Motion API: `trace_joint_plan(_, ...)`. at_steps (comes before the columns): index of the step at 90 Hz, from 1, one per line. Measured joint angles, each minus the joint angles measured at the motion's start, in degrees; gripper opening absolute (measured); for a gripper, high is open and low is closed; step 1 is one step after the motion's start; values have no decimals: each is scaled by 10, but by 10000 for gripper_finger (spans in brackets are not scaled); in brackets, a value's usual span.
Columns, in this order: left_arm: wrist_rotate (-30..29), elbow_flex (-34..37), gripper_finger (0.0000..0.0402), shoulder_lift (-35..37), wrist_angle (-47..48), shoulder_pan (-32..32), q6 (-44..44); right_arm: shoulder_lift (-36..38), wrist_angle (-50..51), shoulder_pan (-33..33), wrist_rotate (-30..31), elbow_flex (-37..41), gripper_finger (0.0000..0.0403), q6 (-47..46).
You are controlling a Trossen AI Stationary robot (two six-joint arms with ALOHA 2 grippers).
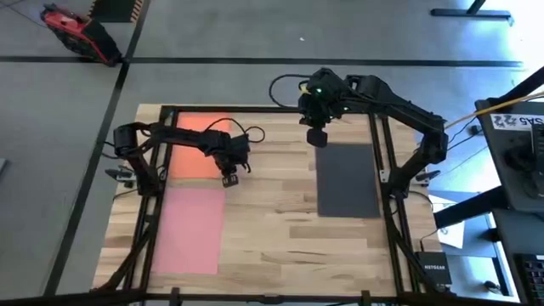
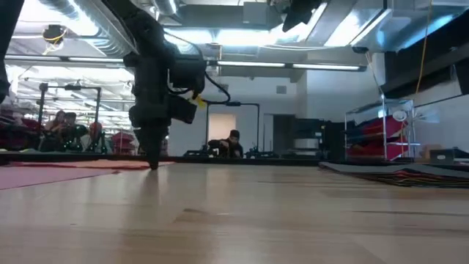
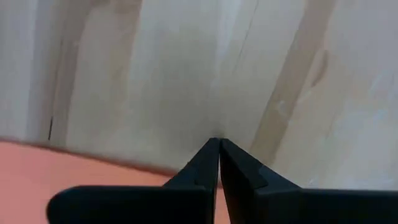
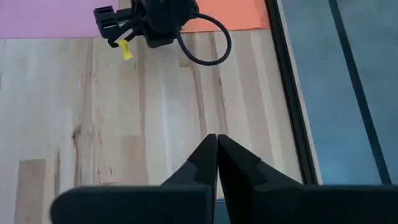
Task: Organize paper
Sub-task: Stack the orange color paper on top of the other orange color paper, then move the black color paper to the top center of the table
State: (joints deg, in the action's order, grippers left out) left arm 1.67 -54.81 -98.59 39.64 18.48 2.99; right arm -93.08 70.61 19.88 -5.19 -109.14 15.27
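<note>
A big open lab or workshop hall is showing here: bare ducts [image 2: 80,18] and strip lights [image 2: 293,66] are running along a high ceiling, and people [image 2: 227,144] are sitting at benches far behind the wooden table [image 2: 242,213]. The table is standing in a dark metal frame [image 1: 384,161] on a grey floor [image 1: 255,34], with a network box [image 1: 432,270] and cables lying beside it and a red tool [image 1: 72,30] resting on the floor.

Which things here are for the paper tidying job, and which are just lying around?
For the job:
- orange paper
- pink paper
- black paper
- left hand, shut
- right hand, shut

Just lying about:
- red tool on the floor
- Netgear box
</note>
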Motion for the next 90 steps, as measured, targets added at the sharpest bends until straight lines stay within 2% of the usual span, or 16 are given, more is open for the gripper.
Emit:
trace_joint_plan(59,-5,1,0,2,31,-1,-41,0,14,0,0,0,0,2)
trace_joint_plan(90,-7,4,0,48,9,-11,-77,3,17,0,-9,0,0,2)
